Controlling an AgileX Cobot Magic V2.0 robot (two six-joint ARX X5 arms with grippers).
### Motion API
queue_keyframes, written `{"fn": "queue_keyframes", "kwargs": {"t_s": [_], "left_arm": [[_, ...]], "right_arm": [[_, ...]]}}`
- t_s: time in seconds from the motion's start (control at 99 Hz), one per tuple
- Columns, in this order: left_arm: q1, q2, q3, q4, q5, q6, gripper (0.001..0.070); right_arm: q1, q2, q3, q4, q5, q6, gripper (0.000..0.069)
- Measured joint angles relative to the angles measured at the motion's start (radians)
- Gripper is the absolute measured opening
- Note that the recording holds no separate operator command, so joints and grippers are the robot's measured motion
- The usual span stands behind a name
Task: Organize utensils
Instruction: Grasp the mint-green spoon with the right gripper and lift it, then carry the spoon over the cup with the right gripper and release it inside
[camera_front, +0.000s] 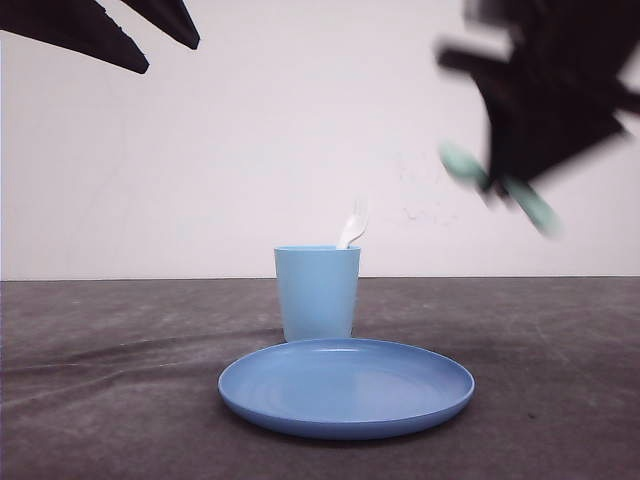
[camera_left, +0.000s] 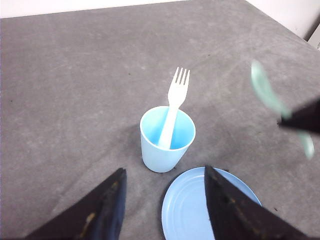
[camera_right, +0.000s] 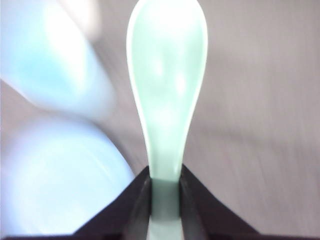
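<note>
Light blue cup (camera_front: 317, 293) behind round blue plate (camera_front: 346, 387) (apart), grey table (camera_front: 110, 400)

The front camera is sitting low at table height, looking forward across the gray table (camera_front: 560, 400) toward the pale wall (camera_front: 300, 130), with the plate (camera_front: 345, 388) close in. The left wrist camera is looking steeply down from above, taking in the cup (camera_left: 167, 145) and plate too. The right wrist camera is peering tight along the spoon (camera_right: 167, 95), its background blurring.
</note>
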Motion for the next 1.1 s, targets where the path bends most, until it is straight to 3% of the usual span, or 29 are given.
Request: {"fn": "queue_keyframes", "kwargs": {"t_s": [0.293, 0.465, 0.667, 1.101], "left_arm": [[0.0, 0.0, 0.0, 0.0, 0.0, 0.0, 0.0294], [0.0, 0.0, 0.0, 0.0, 0.0, 0.0, 0.0294], [0.0, 0.0, 0.0, 0.0, 0.0, 0.0, 0.0294], [0.0, 0.0, 0.0, -0.033, 0.0, -0.006, 0.0294]], "right_arm": [[0.079, 0.06, 0.074, 0.387, 0.008, -0.05, 0.0076], [0.109, 0.167, 0.074, 0.512, 0.011, -0.061, 0.0076], [0.127, 0.307, 0.074, 0.594, 0.011, -0.085, 0.0076], [0.127, 0.476, 0.073, 0.616, 0.014, -0.09, 0.0076]]}}
